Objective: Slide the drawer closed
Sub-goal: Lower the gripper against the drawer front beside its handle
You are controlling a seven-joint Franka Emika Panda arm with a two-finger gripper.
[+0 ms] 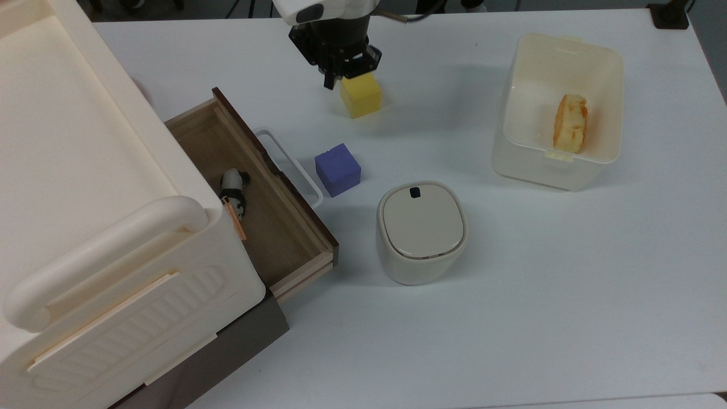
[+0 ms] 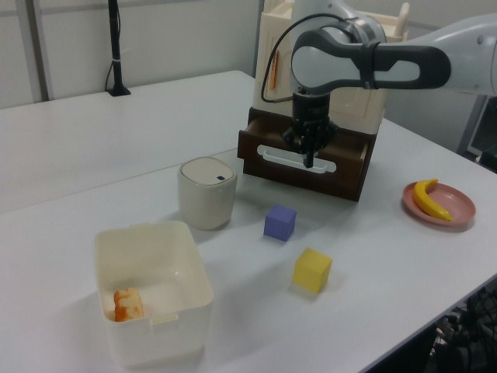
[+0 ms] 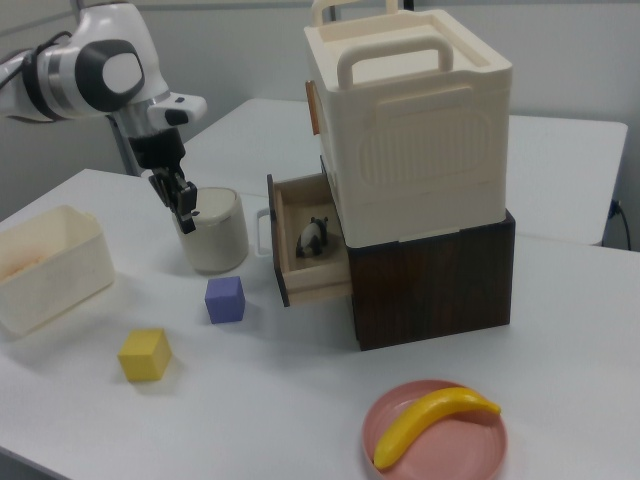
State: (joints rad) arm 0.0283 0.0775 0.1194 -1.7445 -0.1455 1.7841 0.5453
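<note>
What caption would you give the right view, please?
Panda arm's gripper hovers shut beside the lidded canister, the drawer open.

Gripper (image 1: 329, 81) downward, fingers (image 3: 186, 208) together

No text, label, brand or number can be read anywhere

yellow cube (image 1: 360, 95), purple cube (image 1: 338, 169), seemingly black-and-white toy (image 1: 234, 184)
</note>
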